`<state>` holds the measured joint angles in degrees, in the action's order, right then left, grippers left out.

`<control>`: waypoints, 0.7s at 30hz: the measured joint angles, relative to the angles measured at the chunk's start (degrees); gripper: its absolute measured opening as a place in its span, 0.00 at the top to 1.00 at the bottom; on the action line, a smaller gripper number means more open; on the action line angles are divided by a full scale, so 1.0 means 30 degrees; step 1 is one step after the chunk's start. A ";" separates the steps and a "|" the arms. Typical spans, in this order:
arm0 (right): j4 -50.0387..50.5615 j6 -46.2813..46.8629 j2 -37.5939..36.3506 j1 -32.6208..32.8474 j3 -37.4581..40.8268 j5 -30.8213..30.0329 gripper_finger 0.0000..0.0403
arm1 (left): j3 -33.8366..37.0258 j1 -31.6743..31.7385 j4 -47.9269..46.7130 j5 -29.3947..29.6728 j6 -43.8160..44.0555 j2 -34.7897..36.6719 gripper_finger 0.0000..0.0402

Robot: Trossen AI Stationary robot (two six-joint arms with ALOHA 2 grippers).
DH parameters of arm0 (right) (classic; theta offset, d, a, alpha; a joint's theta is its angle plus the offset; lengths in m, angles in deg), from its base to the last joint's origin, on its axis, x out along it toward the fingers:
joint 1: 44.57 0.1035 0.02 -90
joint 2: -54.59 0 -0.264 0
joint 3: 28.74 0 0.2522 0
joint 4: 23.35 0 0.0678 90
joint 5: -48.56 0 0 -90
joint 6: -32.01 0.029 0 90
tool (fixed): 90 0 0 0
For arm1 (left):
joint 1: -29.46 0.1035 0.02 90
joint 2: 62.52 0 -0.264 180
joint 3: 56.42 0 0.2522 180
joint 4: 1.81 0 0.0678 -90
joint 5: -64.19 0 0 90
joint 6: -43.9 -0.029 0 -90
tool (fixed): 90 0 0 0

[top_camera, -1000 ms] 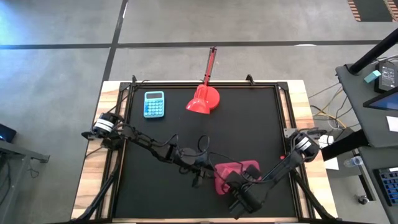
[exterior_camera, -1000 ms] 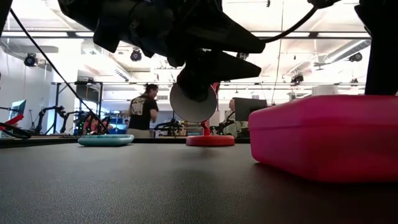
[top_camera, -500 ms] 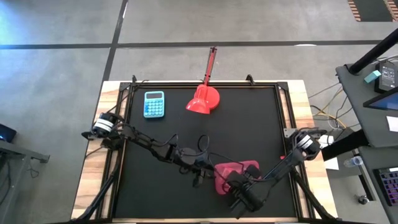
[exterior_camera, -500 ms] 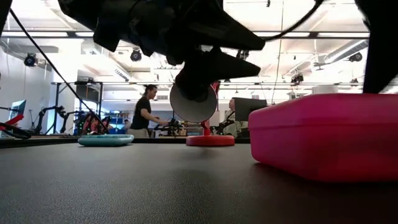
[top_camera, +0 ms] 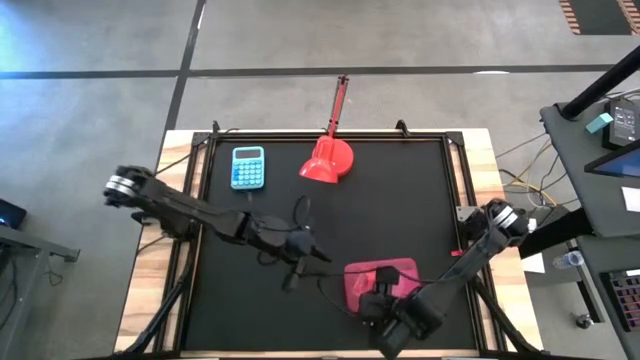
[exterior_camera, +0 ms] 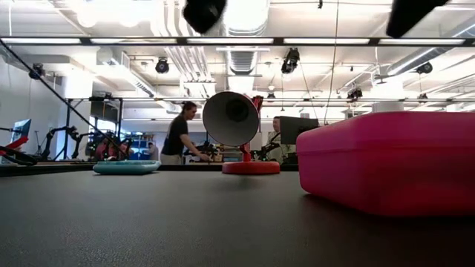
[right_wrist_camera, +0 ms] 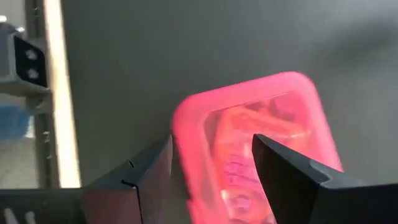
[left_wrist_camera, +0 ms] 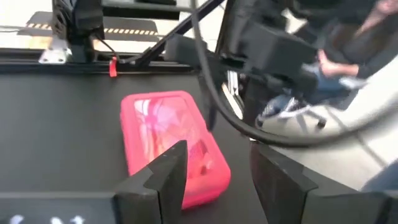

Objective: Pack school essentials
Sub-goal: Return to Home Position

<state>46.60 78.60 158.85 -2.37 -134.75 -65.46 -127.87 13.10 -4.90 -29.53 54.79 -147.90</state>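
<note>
The left gripper (left_wrist_camera: 219, 149) hangs above the black table mat (top_camera: 400, 200), near the middle of the table. Its fingers (left_wrist_camera: 166, 177) stand wide apart and hold nothing. The right gripper (right_wrist_camera: 211, 140) is over the near part of the mat, also spread wide and empty. Directly under it, and just to the right of the left gripper, lies the pink plastic supply box (top_camera: 378, 279) with its lid closed. It rests flat on the mat at the near centre. The school essentials (right_wrist_camera: 249, 143) inside show only as blurred shapes through the clear lid panel. Well apart, at the far side, are a light-blue calculator (top_camera: 248, 167) and a red domed object with a red stick (top_camera: 327, 160). A person (exterior_camera: 178, 137) stands in the room behind.
</note>
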 joint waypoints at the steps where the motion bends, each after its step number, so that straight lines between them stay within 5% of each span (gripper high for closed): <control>1: -0.0030 -0.0056 -0.0283 -0.0115 0.0185 -0.0024 0.47 | 0.0000 0.0000 -0.0918 0.0006 -0.0362 0.0695 0.61; 6: -0.0918 0.0196 -0.2590 -0.0329 0.2076 -0.0633 0.47 | 0.0014 -0.0007 -0.5706 0.0420 -0.1269 0.4433 0.61; 13: -0.6393 0.0614 -0.6973 -0.0505 0.7091 -0.2372 0.47 | 0.0046 -0.0051 -1.0552 0.2444 -0.1280 0.9375 0.61; 21: -1.0575 0.1165 -1.1423 -0.1221 1.2519 -0.4143 0.47 | 0.1949 -0.0051 -1.1773 0.4959 -0.1431 1.5047 0.61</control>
<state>14.87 82.09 124.58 -6.03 -97.19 -77.89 -122.03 12.95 -40.21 -14.65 50.49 -102.76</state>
